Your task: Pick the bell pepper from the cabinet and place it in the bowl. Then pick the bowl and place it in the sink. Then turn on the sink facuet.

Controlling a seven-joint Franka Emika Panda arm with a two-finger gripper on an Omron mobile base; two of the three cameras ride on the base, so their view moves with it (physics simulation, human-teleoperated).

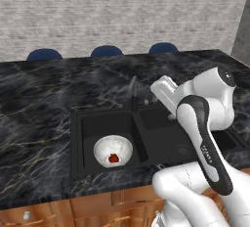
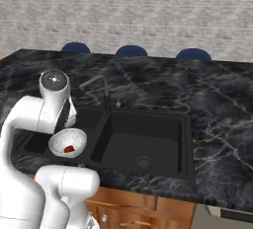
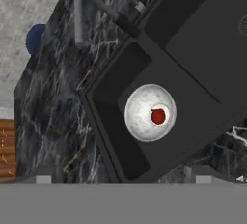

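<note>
While bowl (image 3: 149, 112) sits in sink (image 3: 202, 49), pincer spread above

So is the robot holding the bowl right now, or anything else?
No, nothing is held. The gripper is open and up above the sink. The bowl sits in the sink's left basin by itself, with the bell pepper inside it.
</note>
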